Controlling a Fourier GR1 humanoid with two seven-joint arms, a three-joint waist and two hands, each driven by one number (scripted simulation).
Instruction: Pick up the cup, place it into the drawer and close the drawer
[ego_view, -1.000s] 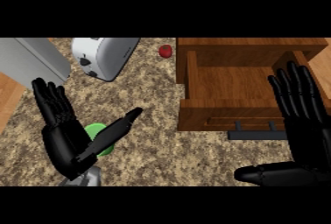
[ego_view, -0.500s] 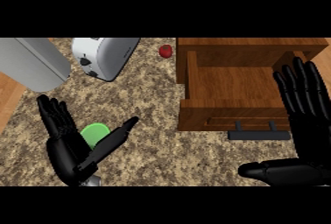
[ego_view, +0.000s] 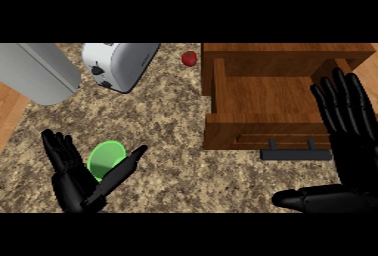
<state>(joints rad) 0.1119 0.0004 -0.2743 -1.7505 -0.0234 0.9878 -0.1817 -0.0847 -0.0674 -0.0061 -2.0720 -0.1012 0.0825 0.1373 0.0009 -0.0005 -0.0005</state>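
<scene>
A green cup (ego_view: 105, 158) stands on the speckled counter at the lower left. My left hand (ego_view: 76, 185) is open around its near side, fingers to the cup's left and the thumb reaching up past its right; the hand hides the cup's lower part. The wooden drawer (ego_view: 221, 97) stands pulled open at the right, its inside bare, with a dark handle (ego_view: 295, 154) on its front. My right hand (ego_view: 356, 145) is open at the right edge, fingers straight over the drawer's right side, thumb low.
A white toaster (ego_view: 118, 62) sits at the back, a grey appliance (ego_view: 33, 70) to its left. A small red object (ego_view: 190, 58) lies by the drawer's far left corner. Wooden flooring shows beyond the counter's left edge.
My left hand has drawn down and back toward the lower edge, so more of the cup shows. The right hand has shifted slightly right.
</scene>
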